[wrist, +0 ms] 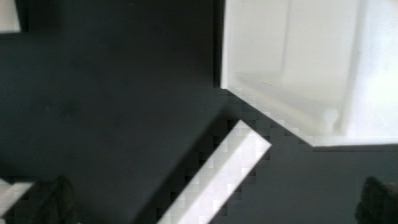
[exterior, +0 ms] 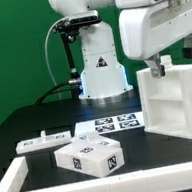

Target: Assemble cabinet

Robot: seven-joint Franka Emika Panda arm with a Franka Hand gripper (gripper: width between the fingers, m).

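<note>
The gripper [exterior: 161, 69] hung with fingers spread, holding nothing, by the top edge of the body [exterior: 173, 99], well apart from a panel [exterior: 46, 141] and box [exterior: 91, 157] near the marker board [exterior: 115, 124].

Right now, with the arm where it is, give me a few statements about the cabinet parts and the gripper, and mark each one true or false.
1. The cabinet body stands upright at the exterior view's right. True.
2. The marker board leans against the robot base. False: it lies flat on the table in front of the base.
3. A flat piece and a boxy piece, both white and tagged, lie toward the exterior view's left. True.
4. The gripper grips the boxy piece. False: it is at the cabinet body's top, and the wrist view shows its fingers apart.
</note>
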